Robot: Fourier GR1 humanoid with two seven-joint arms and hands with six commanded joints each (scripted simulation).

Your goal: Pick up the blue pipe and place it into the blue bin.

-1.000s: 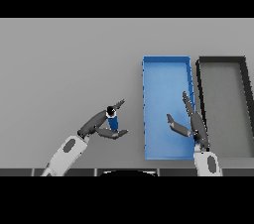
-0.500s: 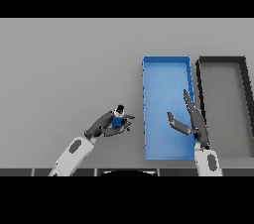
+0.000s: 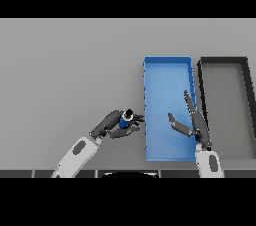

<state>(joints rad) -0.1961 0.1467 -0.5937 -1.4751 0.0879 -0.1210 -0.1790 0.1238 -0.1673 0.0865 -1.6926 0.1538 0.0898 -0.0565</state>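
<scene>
**Pipe grasped left of the blue bin**

The pipe (image 3: 125, 118) is seen low in the frame, just left of centre, clasped by the curled fingers of the left hand (image 3: 113, 124). It is held just beside the left wall of the blue bin (image 3: 166, 60), outside it. The right hand (image 3: 192, 122) is shown over the bin's lower right part, fingers straight and thumb spread, nothing held. A dark bin (image 3: 224, 60) is placed at the right of the frame, beside the blue one.
</scene>
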